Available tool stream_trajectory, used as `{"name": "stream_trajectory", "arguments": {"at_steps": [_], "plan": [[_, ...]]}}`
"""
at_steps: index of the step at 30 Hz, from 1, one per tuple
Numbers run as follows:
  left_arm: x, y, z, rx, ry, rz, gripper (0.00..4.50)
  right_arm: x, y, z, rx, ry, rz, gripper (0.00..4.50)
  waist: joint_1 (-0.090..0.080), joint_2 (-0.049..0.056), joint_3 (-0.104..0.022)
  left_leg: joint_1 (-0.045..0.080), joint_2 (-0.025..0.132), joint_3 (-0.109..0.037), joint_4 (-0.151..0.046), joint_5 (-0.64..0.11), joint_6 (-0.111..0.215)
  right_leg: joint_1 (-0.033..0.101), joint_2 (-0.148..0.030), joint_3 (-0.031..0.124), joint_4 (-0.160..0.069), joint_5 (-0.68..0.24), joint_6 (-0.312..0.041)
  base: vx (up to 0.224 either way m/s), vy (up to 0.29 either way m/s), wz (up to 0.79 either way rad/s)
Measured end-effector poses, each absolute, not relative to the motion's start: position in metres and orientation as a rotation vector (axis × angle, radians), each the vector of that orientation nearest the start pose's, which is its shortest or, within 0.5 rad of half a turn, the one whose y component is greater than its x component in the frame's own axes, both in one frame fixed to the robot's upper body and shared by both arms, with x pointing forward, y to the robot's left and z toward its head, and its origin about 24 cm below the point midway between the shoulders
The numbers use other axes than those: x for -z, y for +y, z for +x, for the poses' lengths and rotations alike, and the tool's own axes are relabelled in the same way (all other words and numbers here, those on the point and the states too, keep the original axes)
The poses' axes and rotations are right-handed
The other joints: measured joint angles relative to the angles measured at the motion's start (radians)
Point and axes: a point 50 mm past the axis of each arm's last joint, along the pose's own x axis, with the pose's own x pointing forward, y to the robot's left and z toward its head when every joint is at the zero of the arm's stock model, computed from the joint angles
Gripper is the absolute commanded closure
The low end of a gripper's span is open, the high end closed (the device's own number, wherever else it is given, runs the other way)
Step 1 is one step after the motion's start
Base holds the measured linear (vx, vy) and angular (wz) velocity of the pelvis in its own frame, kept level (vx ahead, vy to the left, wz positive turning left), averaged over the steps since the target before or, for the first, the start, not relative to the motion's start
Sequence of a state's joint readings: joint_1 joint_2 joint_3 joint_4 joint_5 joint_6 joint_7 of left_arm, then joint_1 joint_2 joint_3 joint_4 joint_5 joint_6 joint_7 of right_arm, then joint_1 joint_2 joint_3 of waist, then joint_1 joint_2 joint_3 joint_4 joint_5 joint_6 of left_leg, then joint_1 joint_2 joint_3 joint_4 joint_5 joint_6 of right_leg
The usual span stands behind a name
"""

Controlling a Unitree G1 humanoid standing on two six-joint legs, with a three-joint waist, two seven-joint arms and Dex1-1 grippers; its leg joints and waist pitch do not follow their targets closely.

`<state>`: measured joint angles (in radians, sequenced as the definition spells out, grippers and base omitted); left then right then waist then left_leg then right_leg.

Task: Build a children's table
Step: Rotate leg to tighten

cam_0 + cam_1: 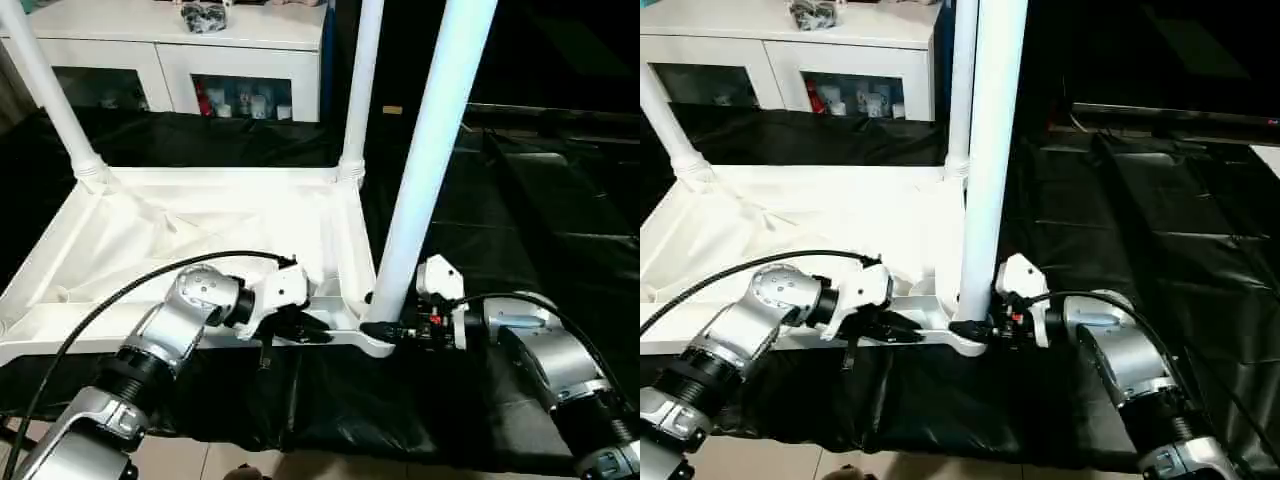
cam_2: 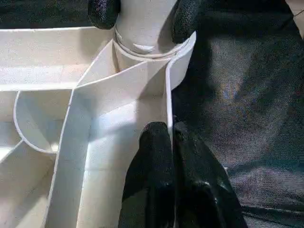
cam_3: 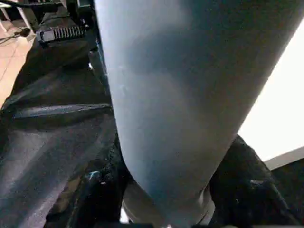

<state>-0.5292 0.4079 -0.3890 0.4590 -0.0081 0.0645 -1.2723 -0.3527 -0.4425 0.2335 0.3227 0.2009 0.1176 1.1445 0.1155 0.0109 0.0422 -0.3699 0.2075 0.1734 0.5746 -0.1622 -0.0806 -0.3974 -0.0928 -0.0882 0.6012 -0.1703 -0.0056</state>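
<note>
The children's table lies upside down on the black cloth, its ribbed white underside point(image 1: 150, 240) facing up. Three white legs stand in corner sockets: far left point(image 1: 55, 100), far right point(image 1: 360, 90) and near right point(image 1: 430, 150). My right gripper point(image 1: 378, 328) is shut on the base of the near right leg point(image 3: 180, 95), just above its socket, with one black fingertip point(image 2: 102, 10) on each side. My left gripper point(image 2: 170, 137) is shut on the top's near rim wall, a little left of that corner point(image 1: 902, 330).
A white cabinet point(image 1: 240, 60) with glass doors stands behind the work surface. Black cloth point(image 1: 540, 200) spreads out to the right of the table top. A black cable point(image 1: 120, 290) arcs over my left forearm. The surface's front edge runs just below both grippers.
</note>
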Motion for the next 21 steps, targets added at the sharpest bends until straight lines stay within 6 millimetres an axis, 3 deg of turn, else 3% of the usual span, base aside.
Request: {"name": "stream_trajectory", "arguments": {"at_steps": [5, 9, 13, 21], "plan": [[-0.046, 0.119, 0.296, 1.483, 0.426, 0.455, 4.5, -0.045, -0.151, 0.281, -1.261, 0.315, -0.185, 2.52, 0.001, -0.001, 0.0, 0.001, 0.0, 0.0, 0.0, 0.0, 0.0, 0.001, 0.0, 0.0, 0.0, -0.001, 0.001, 0.0, 0.0, 0.0], [-0.045, 0.11, 0.304, 1.416, 0.414, 0.446, 4.5, -0.04, -0.15, 0.285, -1.15, 0.304, -0.144, 2.53, 0.002, -0.002, 0.0, 0.002, 0.0, 0.0, 0.0, 0.0, 0.0, 0.003, 0.0, 0.0, 0.0, -0.002, 0.003, 0.0, 0.0, 0.0], [-0.043, 0.094, 0.318, 1.269, 0.42, 0.446, 4.5, -0.029, -0.143, 0.298, -0.843, 0.267, -0.066, 2.55, -0.008, -0.008, 0.001, 0.006, 0.0, -0.001, 0.0, 0.0, 0.0, 0.006, 0.0, -0.002, -0.003, -0.003, 0.004, 0.0, 0.0, 0.0], [-0.038, 0.064, 0.331, 1.086, 0.437, 0.415, 4.5, -0.023, -0.123, 0.32, -0.42, 0.279, 0.012, 2.55, -0.04, -0.007, 0.001, 0.011, -0.001, -0.007, -0.001, 0.0, 0.0, 0.019, -0.002, -0.014, -0.038, -0.003, 0.005, 0.0, 0.0, 0.0]]}}
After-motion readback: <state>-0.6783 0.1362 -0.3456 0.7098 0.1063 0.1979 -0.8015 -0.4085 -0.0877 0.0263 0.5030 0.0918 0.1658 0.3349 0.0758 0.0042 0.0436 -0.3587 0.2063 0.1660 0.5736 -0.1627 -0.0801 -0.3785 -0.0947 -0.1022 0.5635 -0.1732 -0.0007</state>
